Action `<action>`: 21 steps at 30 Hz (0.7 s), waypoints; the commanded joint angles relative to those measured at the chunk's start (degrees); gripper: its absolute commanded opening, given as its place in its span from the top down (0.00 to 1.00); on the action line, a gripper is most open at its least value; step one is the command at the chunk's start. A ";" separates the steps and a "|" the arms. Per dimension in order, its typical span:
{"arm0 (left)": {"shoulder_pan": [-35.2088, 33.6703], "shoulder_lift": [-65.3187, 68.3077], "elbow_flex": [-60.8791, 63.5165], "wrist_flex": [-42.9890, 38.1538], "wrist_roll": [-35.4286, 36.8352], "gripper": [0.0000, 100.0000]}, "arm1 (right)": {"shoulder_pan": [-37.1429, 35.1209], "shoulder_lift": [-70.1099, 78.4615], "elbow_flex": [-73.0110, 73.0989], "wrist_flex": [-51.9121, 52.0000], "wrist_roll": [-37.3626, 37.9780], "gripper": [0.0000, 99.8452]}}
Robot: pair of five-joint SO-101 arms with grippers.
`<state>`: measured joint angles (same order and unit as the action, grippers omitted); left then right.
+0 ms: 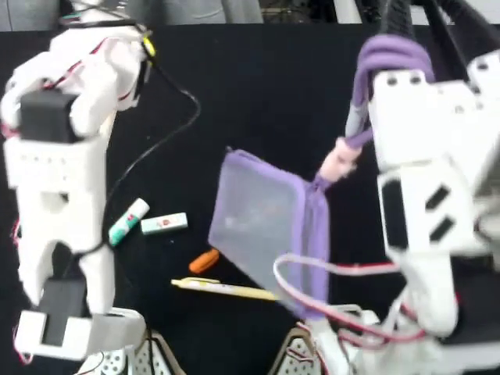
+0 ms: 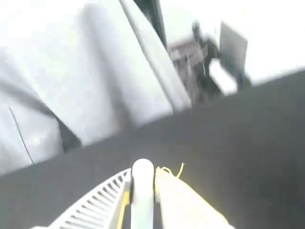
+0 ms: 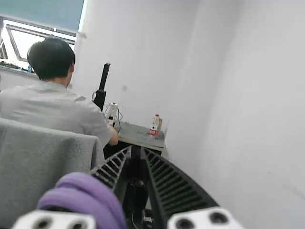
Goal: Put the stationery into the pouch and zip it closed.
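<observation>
The purple mesh pouch (image 1: 266, 219) hangs tilted over the table, its purple strap (image 1: 388, 56) looped over my raised right arm. A pink charm (image 1: 341, 163) dangles by the pouch's upper corner. My right gripper (image 3: 136, 153) points up at the room with its jaws shut; the strap (image 3: 81, 200) lies across its base. On the table lie a white-and-green marker (image 1: 127, 221), a white eraser (image 1: 164, 223), an orange piece (image 1: 204, 260) and a yellow pen (image 1: 223, 289). My left gripper (image 2: 142, 172), lifted high at the left, is shut on a white pen (image 2: 142, 202).
The table top (image 1: 258, 94) is black cloth. A black cable (image 1: 160, 141) runs from the left arm down across the table. The arm bases (image 1: 297, 351) stand at the near edge. A person sits at a desk in the room behind.
</observation>
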<state>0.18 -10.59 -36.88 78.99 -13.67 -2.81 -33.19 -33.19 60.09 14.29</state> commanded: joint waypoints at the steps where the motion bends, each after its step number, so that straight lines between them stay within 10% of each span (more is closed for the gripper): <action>1: 0.22 -6.24 -4.26 0.09 5.63 0.97 | -1.05 13.23 -17.98 7.82 1.67 0.99; 21: -0.31 -31.91 14.81 -4.48 17.58 0.97 | 2.81 50.07 -45.14 25.14 2.73 0.99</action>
<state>0.18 -37.32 -26.33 78.29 3.30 -1.32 17.36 -75.56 83.38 16.57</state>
